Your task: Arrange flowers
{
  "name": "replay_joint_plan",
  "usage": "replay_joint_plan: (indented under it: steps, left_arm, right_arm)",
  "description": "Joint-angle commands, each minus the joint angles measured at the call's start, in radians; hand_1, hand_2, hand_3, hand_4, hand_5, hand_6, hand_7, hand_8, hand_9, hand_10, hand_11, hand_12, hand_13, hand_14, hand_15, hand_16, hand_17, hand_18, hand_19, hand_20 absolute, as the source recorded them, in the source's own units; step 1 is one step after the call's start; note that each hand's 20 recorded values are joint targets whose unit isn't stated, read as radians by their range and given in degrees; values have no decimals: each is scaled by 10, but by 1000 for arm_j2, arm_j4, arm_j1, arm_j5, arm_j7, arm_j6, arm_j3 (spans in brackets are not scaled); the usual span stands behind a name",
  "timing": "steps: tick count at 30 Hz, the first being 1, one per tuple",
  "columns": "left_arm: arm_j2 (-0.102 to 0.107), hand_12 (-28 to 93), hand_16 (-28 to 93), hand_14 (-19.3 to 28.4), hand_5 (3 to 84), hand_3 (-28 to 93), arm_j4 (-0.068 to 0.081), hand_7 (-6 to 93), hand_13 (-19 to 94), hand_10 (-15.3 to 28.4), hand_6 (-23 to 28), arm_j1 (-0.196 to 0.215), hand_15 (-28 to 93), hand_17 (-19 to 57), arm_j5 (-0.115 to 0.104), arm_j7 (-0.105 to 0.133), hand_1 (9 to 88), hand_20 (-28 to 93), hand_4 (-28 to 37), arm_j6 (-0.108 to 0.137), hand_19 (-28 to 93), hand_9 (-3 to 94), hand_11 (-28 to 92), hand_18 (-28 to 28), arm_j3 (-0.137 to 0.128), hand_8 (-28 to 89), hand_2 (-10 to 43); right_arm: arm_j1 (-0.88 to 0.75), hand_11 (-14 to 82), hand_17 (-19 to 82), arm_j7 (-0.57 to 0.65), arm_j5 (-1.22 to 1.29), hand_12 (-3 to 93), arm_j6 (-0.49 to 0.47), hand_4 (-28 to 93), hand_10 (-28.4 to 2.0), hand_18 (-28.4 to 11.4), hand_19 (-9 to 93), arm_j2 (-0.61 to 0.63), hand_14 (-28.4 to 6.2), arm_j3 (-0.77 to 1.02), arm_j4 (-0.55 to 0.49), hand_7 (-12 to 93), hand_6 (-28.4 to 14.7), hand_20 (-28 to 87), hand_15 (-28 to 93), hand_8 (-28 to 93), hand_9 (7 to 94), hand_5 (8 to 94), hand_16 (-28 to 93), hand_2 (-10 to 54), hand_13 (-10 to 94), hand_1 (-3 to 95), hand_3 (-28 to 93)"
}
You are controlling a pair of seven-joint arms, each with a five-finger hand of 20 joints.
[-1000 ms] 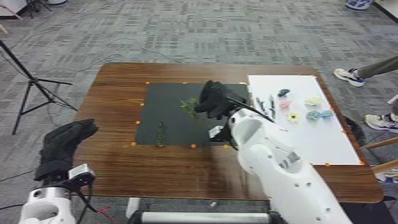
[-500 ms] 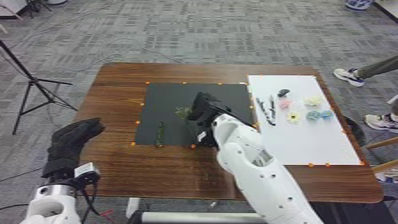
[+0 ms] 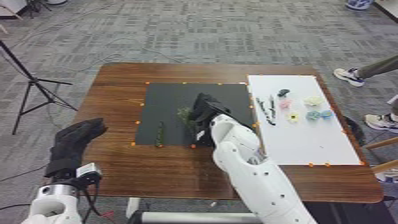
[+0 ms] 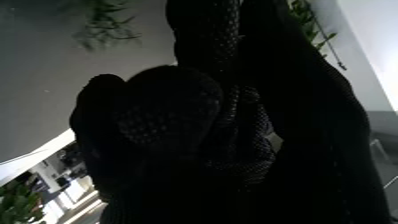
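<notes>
1. The right black-gloved hand (image 3: 210,107) is over the black rectangular mat (image 3: 164,102), just beside leafy green foliage (image 3: 185,116); how far open it is, or whether it grips anything, I cannot tell.
2. A slim green sprig (image 3: 160,135) lies farther left on the mat.
3. Pink, cream, yellow and blue flowers (image 3: 313,101) lie on the white sheet (image 3: 311,145).
4. The left black-gloved hand (image 3: 75,137) is nearly closed, empty.

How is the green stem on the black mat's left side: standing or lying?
Lying down: the green stem is stretched out along the black mat.
</notes>
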Motion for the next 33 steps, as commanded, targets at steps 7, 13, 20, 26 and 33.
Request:
replay_joint_plan:
  steps: [7,13,20,26,33]
  left_arm:
    - [-9,139,-10,172,582,728,-3,203,463,141,28,8,258,121,7,-17,342,236,-125,-24,117,568,230,110,-4,-75,41]
    - [-7,139,-10,172,581,728,-10,203,463,141,28,17,259,119,9,-23,340,235,-123,-29,119,567,230,110,-14,-76,39]
    - [-8,139,-10,173,579,726,-9,203,462,141,28,15,258,118,10,-27,340,235,-124,-35,121,565,231,111,-15,-76,38]
    - [-8,138,-10,172,577,728,-11,203,462,140,27,17,257,118,11,-31,339,234,-124,-41,121,563,231,111,-15,-76,37]
    - [-7,139,-10,173,575,727,-11,201,462,140,27,20,259,117,11,-39,338,234,-123,-44,121,562,231,111,-19,-75,36]
  right_arm:
    - [13,340,702,49,11,141,57,-153,-106,-126,932,-42,-11,10,0,276,-26,530,622,105,937,835,233,-95,937,597,569]
    - [-7,342,706,76,49,140,61,-149,-105,-122,932,-44,-11,-1,-22,274,-26,513,620,108,937,836,227,-95,937,597,567]
    - [-25,343,710,82,64,138,55,-146,-106,-118,932,-60,-12,1,-17,271,-27,498,612,107,937,838,221,-95,937,597,563]
    - [-31,341,711,79,62,138,63,-146,-106,-115,932,-62,-11,7,-15,270,-28,489,609,106,937,838,218,-95,937,596,562]
    - [-33,332,710,75,68,143,52,-137,-100,-113,932,-60,-10,26,-11,269,-30,484,605,107,937,832,217,-95,937,577,568]
